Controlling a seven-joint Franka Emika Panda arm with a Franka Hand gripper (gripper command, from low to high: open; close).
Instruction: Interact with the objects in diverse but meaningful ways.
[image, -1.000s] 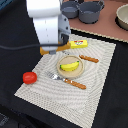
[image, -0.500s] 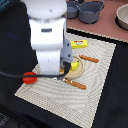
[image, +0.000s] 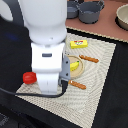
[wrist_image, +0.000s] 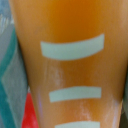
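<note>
The golden-brown bread loaf (wrist_image: 70, 60) with pale score marks fills the wrist view, very close to the camera. In the exterior view it is hidden behind my arm. The white body of my gripper (image: 49, 75) hangs low over the near left part of the striped mat (image: 95, 95); its fingertips are hidden. The red tomato (image: 29, 77) lies just beside it on the exterior view's left, and a red patch (wrist_image: 29, 114) shows beside the loaf. The yellow banana (image: 75, 64) lies on a round plate (image: 80, 73). The yellow butter block (image: 78, 44) lies farther back.
Two wooden-handled utensils lie on the mat, one right of the plate (image: 89, 59) and one in front of it (image: 77, 85). Grey pots (image: 90, 11) and a bowl (image: 122, 17) stand on the wooden counter at the back. A black cable (image: 20, 93) runs at the near left.
My arm has moved nearer and lower over the mat's left part, next to the tomato, and now covers more of the plate.
</note>
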